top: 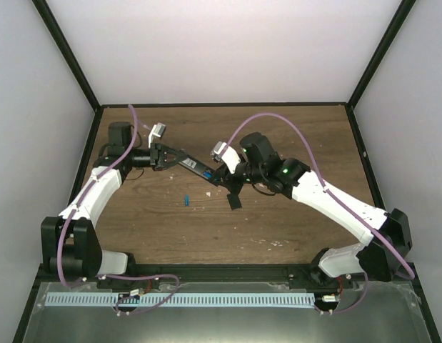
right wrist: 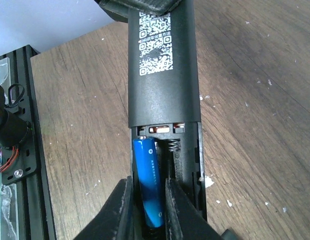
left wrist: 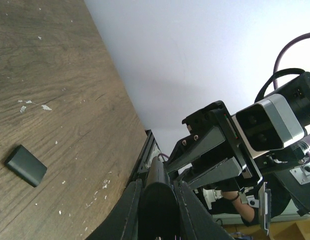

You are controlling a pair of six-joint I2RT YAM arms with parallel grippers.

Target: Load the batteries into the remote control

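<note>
The remote control (top: 196, 168) is a long black bar held off the table by my left gripper (top: 166, 156), which is shut on its end; the left wrist view shows it (left wrist: 156, 197) clamped between the jaws. Its battery slot (right wrist: 187, 160) is open at the other end. My right gripper (right wrist: 148, 202) is opening around one blue battery (right wrist: 147, 175), which lies in the slot's left bay, slightly tilted. The right bay with its spring is bare. The second blue battery (top: 186, 199) lies on the table below the remote.
The small black cover piece (top: 234, 201) lies on the wooden table right of the loose battery and also shows in the left wrist view (left wrist: 25, 165). The right arm's wrist camera (left wrist: 267, 122) is close in front of the left gripper. Black frame rails border the table.
</note>
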